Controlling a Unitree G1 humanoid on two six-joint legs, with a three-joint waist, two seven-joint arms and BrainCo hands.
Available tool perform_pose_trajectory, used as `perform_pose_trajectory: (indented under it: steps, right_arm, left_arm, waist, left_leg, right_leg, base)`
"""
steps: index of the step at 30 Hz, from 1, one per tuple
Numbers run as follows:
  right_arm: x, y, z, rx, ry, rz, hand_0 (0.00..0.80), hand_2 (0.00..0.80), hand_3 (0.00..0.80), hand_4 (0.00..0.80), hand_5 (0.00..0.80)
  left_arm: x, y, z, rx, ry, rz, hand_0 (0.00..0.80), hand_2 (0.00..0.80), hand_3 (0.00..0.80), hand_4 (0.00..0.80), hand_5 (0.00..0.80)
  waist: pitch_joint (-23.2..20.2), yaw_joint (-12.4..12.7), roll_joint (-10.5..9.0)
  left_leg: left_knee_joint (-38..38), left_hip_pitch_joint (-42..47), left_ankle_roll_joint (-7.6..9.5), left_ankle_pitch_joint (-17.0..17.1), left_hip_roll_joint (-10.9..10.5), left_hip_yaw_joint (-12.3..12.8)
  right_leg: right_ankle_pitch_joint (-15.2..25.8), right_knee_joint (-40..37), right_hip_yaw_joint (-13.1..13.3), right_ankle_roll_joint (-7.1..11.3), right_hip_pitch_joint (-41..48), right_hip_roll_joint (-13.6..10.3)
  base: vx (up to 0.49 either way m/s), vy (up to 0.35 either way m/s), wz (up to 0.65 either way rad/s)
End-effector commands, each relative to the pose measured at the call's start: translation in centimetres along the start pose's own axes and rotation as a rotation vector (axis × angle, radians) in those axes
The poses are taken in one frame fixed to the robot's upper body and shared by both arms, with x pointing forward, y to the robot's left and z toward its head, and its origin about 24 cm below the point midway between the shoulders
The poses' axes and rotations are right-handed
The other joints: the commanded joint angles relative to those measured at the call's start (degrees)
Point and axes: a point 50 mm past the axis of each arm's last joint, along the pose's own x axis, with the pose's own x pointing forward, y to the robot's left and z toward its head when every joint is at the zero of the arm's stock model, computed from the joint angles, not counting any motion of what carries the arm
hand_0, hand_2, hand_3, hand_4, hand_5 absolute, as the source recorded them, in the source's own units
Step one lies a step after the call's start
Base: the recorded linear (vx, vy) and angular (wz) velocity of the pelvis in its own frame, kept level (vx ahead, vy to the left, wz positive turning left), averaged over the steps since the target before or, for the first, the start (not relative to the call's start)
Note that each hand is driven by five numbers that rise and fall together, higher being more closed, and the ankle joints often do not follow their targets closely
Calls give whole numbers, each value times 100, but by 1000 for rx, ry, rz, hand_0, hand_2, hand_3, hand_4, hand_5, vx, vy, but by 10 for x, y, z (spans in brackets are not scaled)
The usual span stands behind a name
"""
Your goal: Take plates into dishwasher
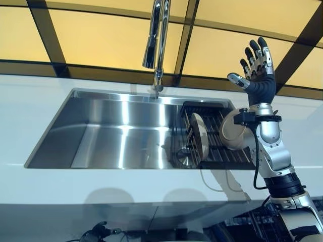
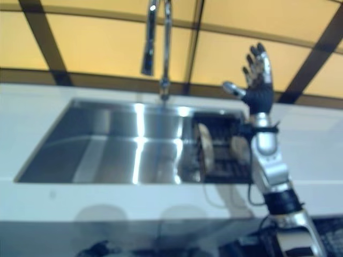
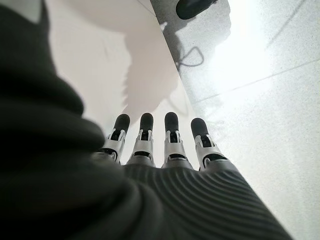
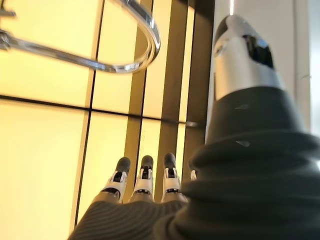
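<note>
Right hand [image 1: 258, 70] is raised, fingers spread and empty; plates [image 1: 199, 135] sit upright below it, so a careless drop could topple them.

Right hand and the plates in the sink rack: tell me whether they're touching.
Apart. In the left eye view the right hand is raised, fingers spread, well above the plates standing in the rack.

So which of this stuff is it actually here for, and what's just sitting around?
For the job: plates standing in the rack; right hand, raised and open; left hand, open, down low.

Just there: sink, tap.
</note>
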Motion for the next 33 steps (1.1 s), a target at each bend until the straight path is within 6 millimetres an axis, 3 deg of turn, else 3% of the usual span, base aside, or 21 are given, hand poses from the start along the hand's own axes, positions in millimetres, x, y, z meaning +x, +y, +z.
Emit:
perform_pose_trajectory:
  steps: [1, 10, 18, 27, 33]
  right_arm:
    - [27, -29, 24, -82, -46, -124, 0, 0, 0, 0, 0]
    - [23, -43, -12, -128, 232, -107, 0, 0, 0, 0, 0]
    - [22, -54, -29, -140, 390, -97, 0, 0, 0, 0, 0]
    - [27, -71, -13, -160, 344, -157, 0, 0, 0, 0, 0]
    - [21, -77, -23, -146, 450, -142, 0, 0, 0, 0, 0]
  left_arm:
    - [1, 0, 15, 40, -52, -7, 0, 0, 0, 0, 0]
    - [0, -7, 11, -1, -47, -52, 0, 0, 0, 0, 0]
    - [0, 0, 9, -8, -48, -19, 0, 0, 0, 0, 0]
    - [-1, 3, 1, 9, -28, -11, 0, 0, 0, 0, 0]
    - [0, 5, 4, 13, -36, -9, 0, 0, 0, 0, 0]
  waist:
    - [51, -116, 18]
    - [-125, -29, -78]
    - [2, -11, -120]
    - [115, -72, -235]
    - [134, -69, -270]
  left_leg:
    - [-19, 119, -612, -381, 119, -282]
    - [67, 35, -663, -423, 204, 73]
    - [81, 99, -673, -453, 258, 163]
    - [154, 100, -642, -487, 207, 117]
    - [176, 98, -614, -500, 194, 139]
  right_leg:
    - [455, -61, 402, -73, -306, 227]
    - [131, -420, 379, -235, 460, 294]
    - [165, -262, 244, -164, 354, 247]
    - [358, -115, 298, -71, 143, 286]
    - [383, -49, 291, -48, 124, 268]
  base:
    - [203, -126, 13]
    - [106, -113, 8]
    - [3, -39, -7]
    - [-7, 6, 0]
    - [-13, 14, 2]
